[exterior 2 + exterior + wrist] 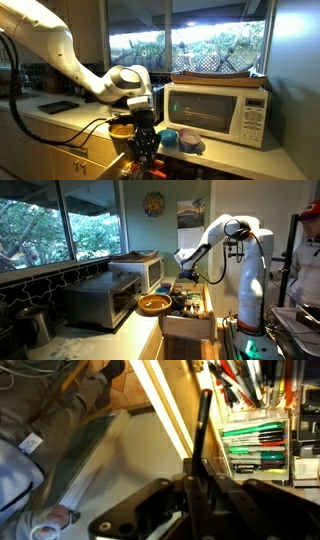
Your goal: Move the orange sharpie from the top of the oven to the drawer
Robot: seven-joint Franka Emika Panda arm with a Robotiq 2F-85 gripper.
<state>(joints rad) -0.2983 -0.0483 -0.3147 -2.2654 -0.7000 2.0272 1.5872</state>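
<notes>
Above the open drawer [188, 327] at the worktop's [112, 338] front edge, clamped in the pincer [200, 485]: a slim dark stick, by all appearance the orange sharpie [203, 422], though too shadowed in the wrist view to show any colour. Off the oven top, then, and not yet laid down. Pincer narrow, fingers pressed on one end of the barrel, most of its length standing free beyond the tips. Hangs pointing down into the drawer in an exterior view, pincer [146, 148] up above the open drawer.

Just beside the sharpie on one side, the light wooden drawer wall [168, 405]; on the other, a clear organiser [255, 445] packed with pens and markers. Farther out, near the same front edge, an orange bowl [153, 304]; toward the back edge, a microwave [215, 112].

Main risk, as judged from here: letting go too close to that wooden wall. Could land across the rim, tip outward and drop to the floor. Second risk: lowering with so much barrel sticking out. Could strike the organiser or the drawer bottom first and lever out of the grip, or knock pens loose. Third: rolling after release, given a round barrel. Safer to shift toward the drawer's middle, go low, then ease the fingers apart.
</notes>
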